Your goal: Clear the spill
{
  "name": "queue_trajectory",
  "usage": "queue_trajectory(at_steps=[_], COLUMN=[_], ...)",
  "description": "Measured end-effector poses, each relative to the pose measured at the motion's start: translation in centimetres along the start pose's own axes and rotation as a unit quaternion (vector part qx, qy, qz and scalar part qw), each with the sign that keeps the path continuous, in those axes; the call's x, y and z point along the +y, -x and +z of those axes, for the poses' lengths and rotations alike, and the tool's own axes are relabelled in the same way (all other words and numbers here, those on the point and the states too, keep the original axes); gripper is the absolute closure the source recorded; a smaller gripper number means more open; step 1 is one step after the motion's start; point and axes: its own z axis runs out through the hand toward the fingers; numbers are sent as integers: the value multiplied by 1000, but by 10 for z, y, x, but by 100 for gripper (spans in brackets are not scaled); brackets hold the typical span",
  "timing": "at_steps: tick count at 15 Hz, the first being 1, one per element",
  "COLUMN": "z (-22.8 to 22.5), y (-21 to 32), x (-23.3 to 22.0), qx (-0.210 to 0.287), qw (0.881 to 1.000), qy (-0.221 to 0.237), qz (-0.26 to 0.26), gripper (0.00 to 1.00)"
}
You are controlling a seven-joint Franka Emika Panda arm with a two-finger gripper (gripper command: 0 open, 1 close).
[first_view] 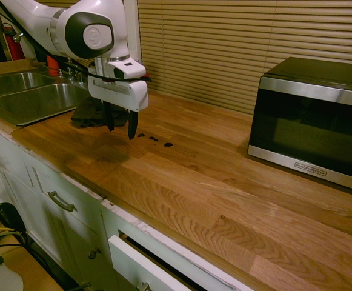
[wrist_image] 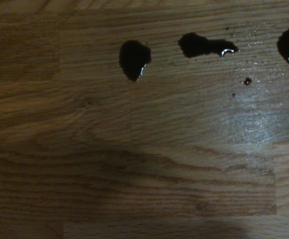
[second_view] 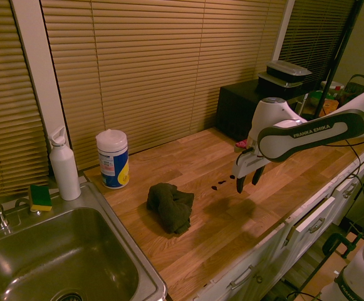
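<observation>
Spill (first_view: 154, 139): three small dark blotches in a short row on the counter, left of centre in the first exterior view, right of centre in the second; the wrist view shows them glossy across the upper part of the frame, with a few tiny specks beside them.
Gripper (first_view: 120, 128): hangs above the counter pointing down, just left of the blotches in the first exterior view; jaws stand wide apart, holding nothing.
Cloth (second_view: 171, 206): dark, crumpled, on the counter left of the blotches in the second exterior view, apart from them; partly hidden behind the gripper in the first exterior view.
In the way: only the gripper itself covers part of the cloth in the first exterior view; bare wood lies between cloth and blotches.
Microwave (first_view: 314, 120): black and steel, at the right of the first exterior view, well apart from the blotches.
Wipes tub (second_view: 113, 158): upright near the blinds, left of centre in the second exterior view.
Bottle (second_view: 64, 165): white, upright, beside the tub at the sink's edge.
Sponge (second_view: 41, 197): yellow and green, on the sink rim.
Sink (second_view: 145, 271): steel, lower left of the second exterior view.
Counter (first_view: 236, 200): wooden butcher-block, with a sheen near the blotches.
Room: kitchen, blinds (second_view: 156, 69) behind the counter, white cabinets (first_view: 54, 200) below.
</observation>
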Motion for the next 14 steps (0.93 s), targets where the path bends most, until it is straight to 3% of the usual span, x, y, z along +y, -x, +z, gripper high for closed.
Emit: queue_trajectory(at_steps=[6, 14], z=[-19, -52], y=[13, 60], x=[-28, -160], qx=[7, 41], qw=[1000, 997], qy=[-28, -69], qz=[0, -24], gripper=[0, 0])
